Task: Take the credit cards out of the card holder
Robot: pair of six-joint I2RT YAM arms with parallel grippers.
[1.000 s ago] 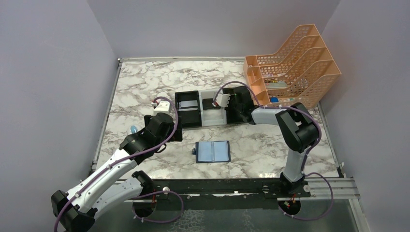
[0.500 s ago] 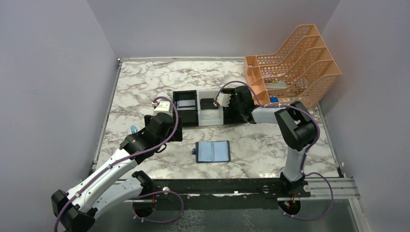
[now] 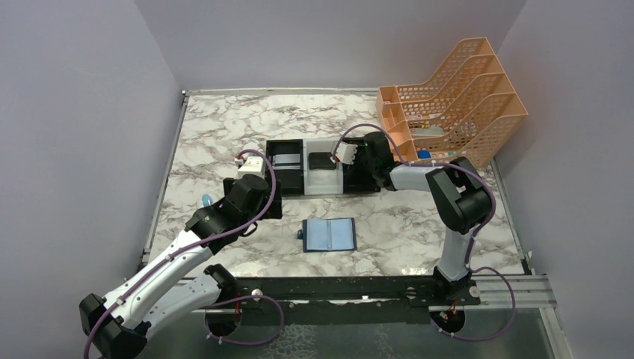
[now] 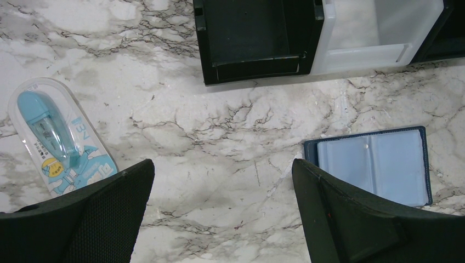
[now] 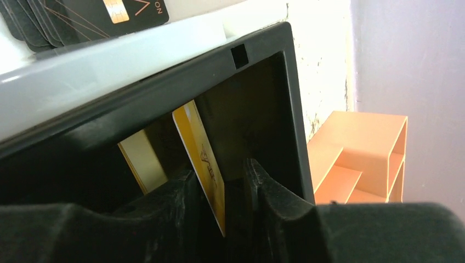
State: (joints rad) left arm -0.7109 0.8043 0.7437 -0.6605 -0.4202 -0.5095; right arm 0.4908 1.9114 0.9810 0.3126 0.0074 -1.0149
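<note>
Seen from above, the right gripper (image 3: 357,163) sits in a black tray (image 5: 263,82). Only its wrist camera shows the fingers narrowly parted around a gold card (image 5: 205,164) standing on edge — a gap on one side. The left gripper (image 4: 219,219) gapes wide over the marble table (image 4: 219,126), near the card holder (image 4: 373,164) — open, flat.
</note>
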